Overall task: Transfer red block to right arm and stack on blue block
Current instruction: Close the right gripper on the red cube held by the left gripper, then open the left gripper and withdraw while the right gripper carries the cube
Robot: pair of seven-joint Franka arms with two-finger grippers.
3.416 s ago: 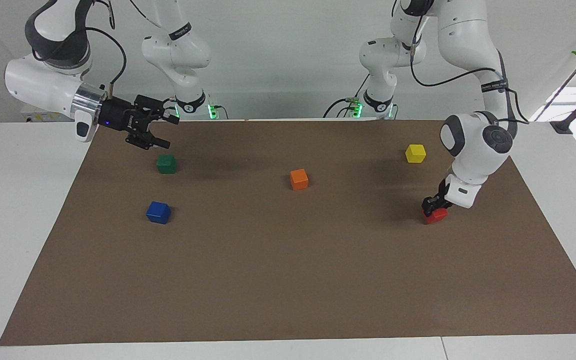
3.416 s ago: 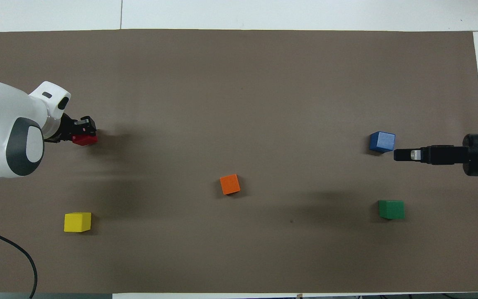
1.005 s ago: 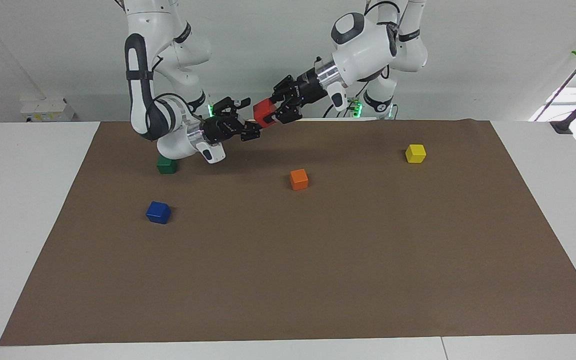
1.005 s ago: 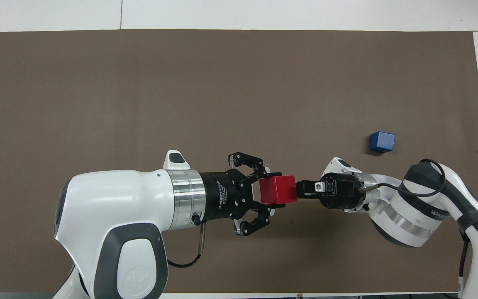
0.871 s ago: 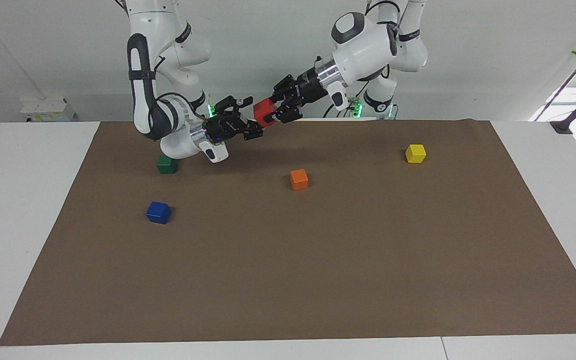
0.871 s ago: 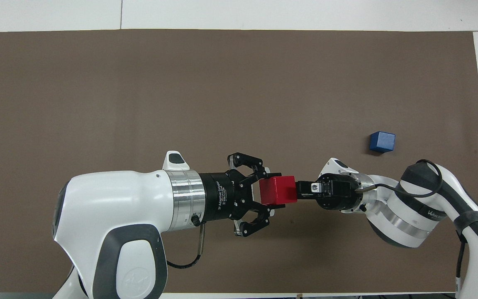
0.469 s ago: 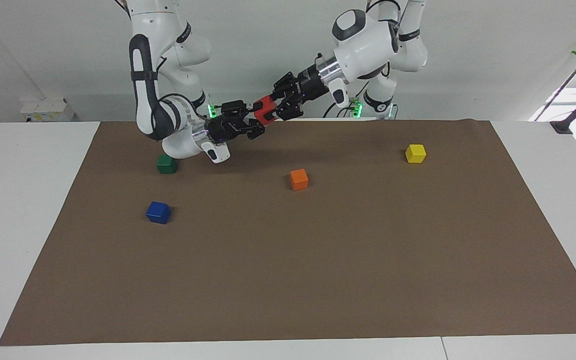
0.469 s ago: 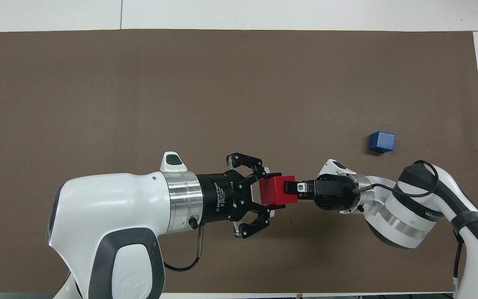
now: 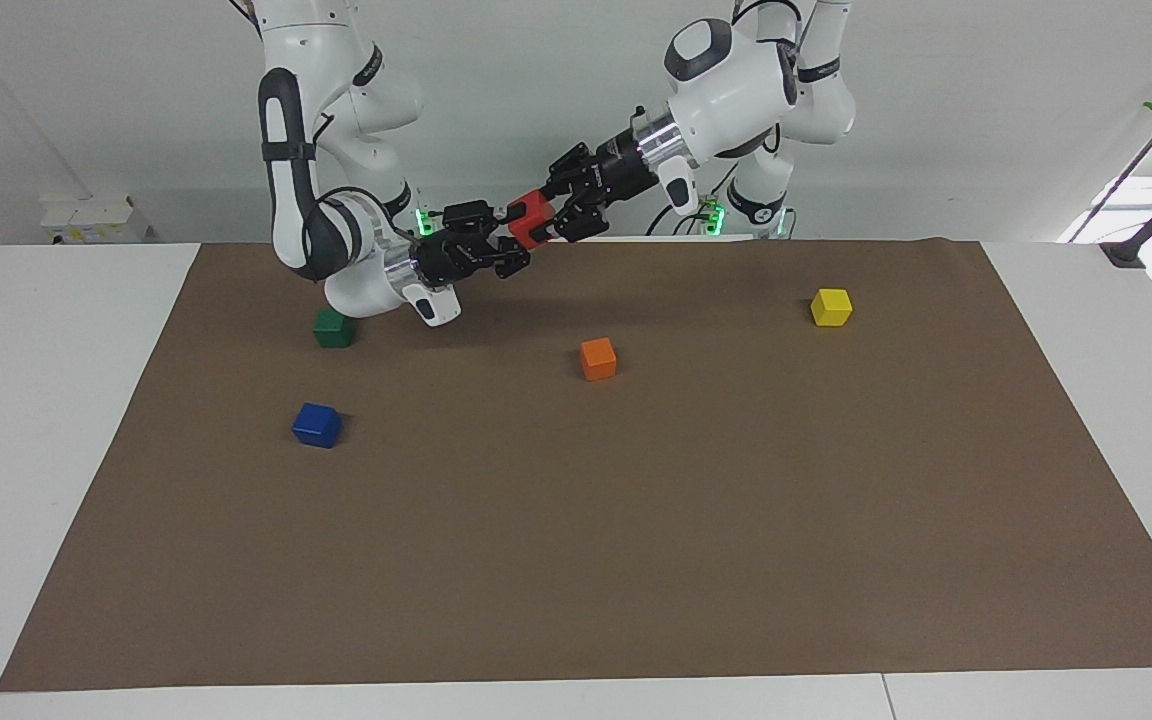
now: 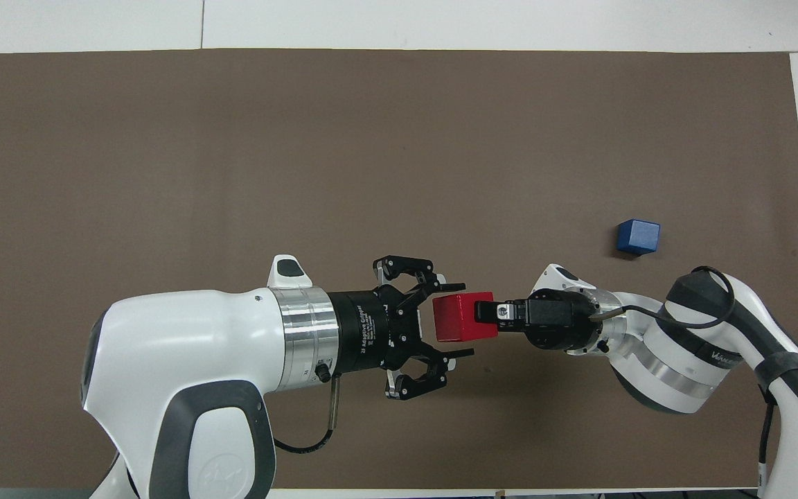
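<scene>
Right gripper [image 10: 485, 313] probably grips red block [image 10: 463, 317]; left gripper [image 10: 456, 320] spread

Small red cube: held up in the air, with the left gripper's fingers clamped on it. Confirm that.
Not quite. The small red cube is up in the air, but the left gripper has its fingers spread clear of it; the right gripper grips it, as the overhead view shows.

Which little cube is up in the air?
The red block: it hangs between the two grippers, while the blue block, green, orange and yellow cubes sit on the mat.
</scene>
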